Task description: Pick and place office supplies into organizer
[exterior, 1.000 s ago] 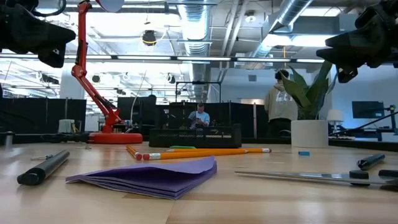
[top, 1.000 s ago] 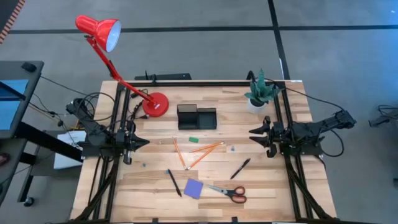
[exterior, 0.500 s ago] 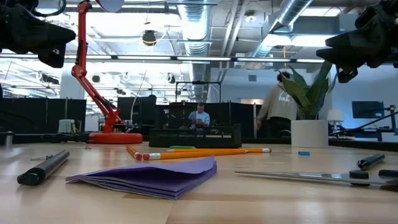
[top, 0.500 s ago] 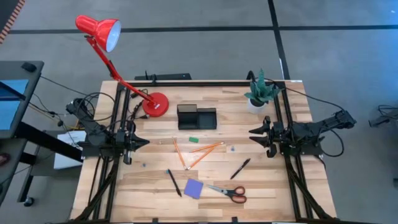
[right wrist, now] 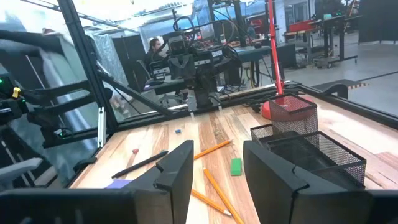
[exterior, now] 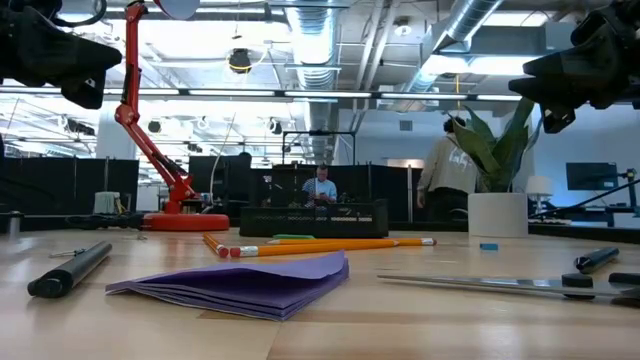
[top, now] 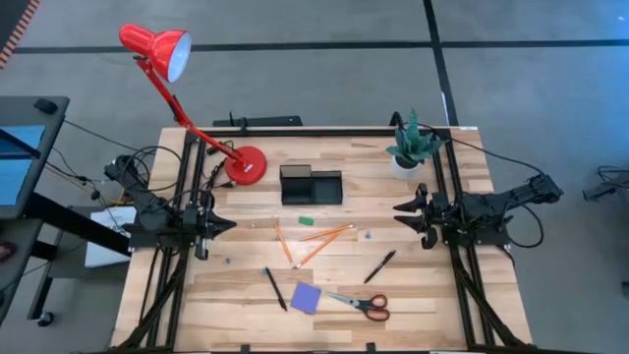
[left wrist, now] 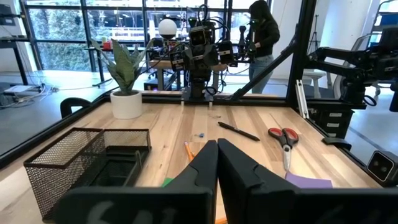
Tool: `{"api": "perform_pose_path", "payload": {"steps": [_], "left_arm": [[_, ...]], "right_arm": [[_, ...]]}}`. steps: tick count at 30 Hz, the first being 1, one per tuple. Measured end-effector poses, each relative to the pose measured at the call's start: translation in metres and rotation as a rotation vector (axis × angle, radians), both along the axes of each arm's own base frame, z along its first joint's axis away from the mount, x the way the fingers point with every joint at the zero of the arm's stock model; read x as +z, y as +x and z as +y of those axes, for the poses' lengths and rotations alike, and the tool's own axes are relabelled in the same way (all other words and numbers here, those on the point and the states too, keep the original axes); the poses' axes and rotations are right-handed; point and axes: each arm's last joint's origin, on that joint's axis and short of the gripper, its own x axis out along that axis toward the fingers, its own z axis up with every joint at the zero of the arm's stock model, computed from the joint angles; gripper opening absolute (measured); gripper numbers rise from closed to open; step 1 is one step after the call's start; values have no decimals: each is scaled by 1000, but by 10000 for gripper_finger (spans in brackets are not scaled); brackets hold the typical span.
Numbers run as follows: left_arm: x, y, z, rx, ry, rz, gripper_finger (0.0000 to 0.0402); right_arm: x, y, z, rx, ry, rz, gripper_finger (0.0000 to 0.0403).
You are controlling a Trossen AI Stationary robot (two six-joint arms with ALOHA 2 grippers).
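Note:
The black mesh organizer (top: 311,185) stands at the table's far middle. In front of it lie a green eraser (top: 306,220) and orange pencils (top: 313,239). Nearer the front edge are two black pens (top: 275,288) (top: 379,265), a purple notepad (top: 306,298) and red-handled scissors (top: 362,304). All lie flat on the wood. My left gripper (top: 230,225) hovers shut at the table's left side, pointing level toward the middle. My right gripper (top: 400,210) hovers open at the right side, with nothing between its fingers (right wrist: 180,163).
A red desk lamp stands with its base (top: 246,164) left of the organizer, and its arm reaches beyond the far left corner. A potted plant (top: 412,146) stands at the far right. Bare wood lies between the grippers and the supplies. A person (exterior: 450,170) stands in the room behind.
Both arms and all the supplies have kept still. Only a person in the room behind the table has shifted.

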Motion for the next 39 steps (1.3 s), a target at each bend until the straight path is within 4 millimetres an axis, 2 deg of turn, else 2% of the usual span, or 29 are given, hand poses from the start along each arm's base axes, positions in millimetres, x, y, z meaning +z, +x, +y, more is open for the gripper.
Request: {"api": "perform_pose_path", "payload": {"steps": [22,26,34,39], "left_arm": [[0,0,0,0,-8,0,0],[0,0,0,6,-11,-3,0],[7,0,0,6,-52,-61,0],[6,0,0,-21,-174,-63,0]], "right_arm": [[0,0,0,0,0,0,133],[0,0,0,-10,-64,0,134],[2,0,-1,-19,-80,-20,133],[12,0,-3,-63,-136,-107,134]]}}
